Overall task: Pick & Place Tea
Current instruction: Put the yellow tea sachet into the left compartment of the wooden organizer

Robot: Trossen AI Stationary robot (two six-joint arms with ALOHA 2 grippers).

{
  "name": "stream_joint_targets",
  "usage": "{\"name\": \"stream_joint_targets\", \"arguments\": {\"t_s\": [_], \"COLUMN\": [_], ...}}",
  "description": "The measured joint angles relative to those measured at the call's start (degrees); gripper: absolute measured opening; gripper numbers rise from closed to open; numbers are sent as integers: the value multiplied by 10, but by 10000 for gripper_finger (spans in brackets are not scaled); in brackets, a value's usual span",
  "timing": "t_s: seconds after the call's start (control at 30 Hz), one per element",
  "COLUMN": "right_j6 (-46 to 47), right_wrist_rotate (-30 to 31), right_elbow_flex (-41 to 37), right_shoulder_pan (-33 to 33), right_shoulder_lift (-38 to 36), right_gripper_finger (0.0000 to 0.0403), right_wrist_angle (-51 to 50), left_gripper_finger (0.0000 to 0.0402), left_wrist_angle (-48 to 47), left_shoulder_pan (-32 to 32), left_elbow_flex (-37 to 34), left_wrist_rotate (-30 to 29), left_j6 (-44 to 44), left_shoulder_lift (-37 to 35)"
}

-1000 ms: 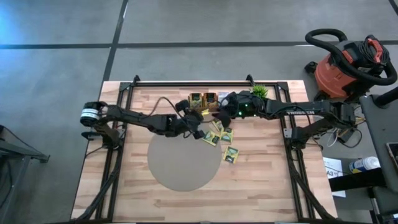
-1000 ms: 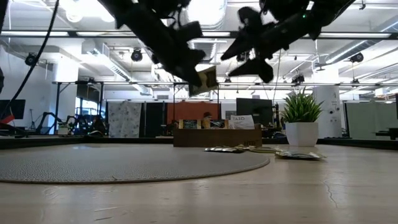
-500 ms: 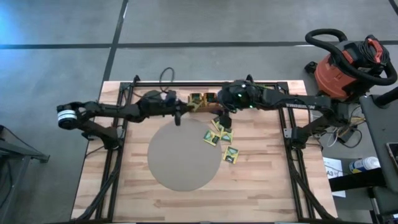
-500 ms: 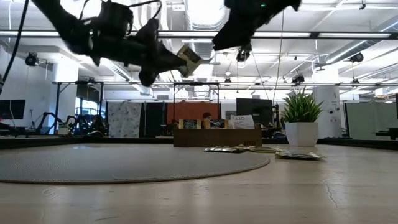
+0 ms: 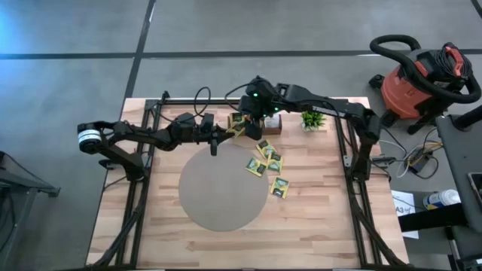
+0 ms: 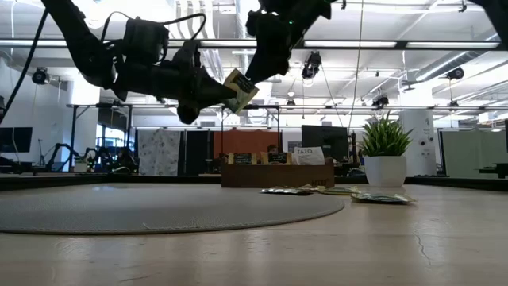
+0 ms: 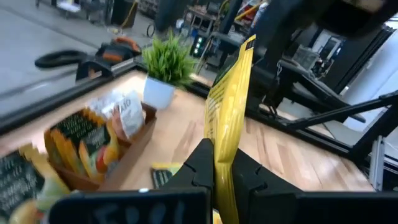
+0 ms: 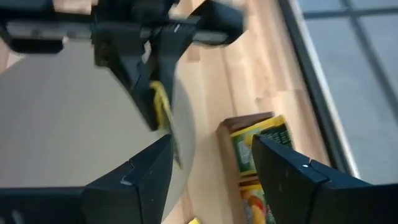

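My left gripper (image 5: 226, 134) hangs above the table just left of the wooden tray (image 5: 257, 120), shut on one yellow tea sachet (image 7: 230, 106), which also shows from the low view (image 6: 238, 89). My right gripper (image 8: 211, 168) hangs open higher up, over the tray's left end (image 5: 251, 117), and looks down on the left gripper and the sachet (image 8: 160, 102); nothing is between its fingers. Several more tea sachets (image 5: 265, 164) lie flat on the wood right of the round grey mat (image 5: 222, 188). Others stand in the tray (image 7: 81, 140). My left gripper pinches the yellow sachet by its near edge (image 7: 222, 163) between its two fingers (image 7: 202, 167). The fingers lie about level and point toward the table's right edge. The sachet stands on edge past the fingertips, tilted a little, lifted well clear of the table.
A small potted plant (image 5: 312, 119) stands right of the tray at the far edge. A metal frame rail (image 5: 233, 99) runs behind the tray. A red shop vacuum (image 5: 422, 75) stands off the table at the far right.
My left gripper has carried the yellow sachet a little to the left, and has rolled and levelled its wrist; the sachet stays in its hold. My right gripper has risen and gone left along the tray, staying open.
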Motion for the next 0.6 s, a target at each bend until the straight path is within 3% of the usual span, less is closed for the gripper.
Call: {"name": "stream_joint_targets", "arguments": {"t_s": [0.37,0.6], "right_j6": [-14,-20], "right_wrist_rotate": [-24,-24], "right_elbow_flex": [139,188], "right_shoulder_pan": [-3,-7], "right_shoulder_lift": [98,133], "right_gripper_finger": [209,141], "right_wrist_angle": [-97,-154], "left_gripper_finger": [16,16], "left_wrist_angle": [19,23], "left_shoulder_pan": [37,48], "left_elbow_flex": [0,0], "left_wrist_rotate": [44,45], "left_j6": [21,21], "left_shoulder_lift": [11,12]}}
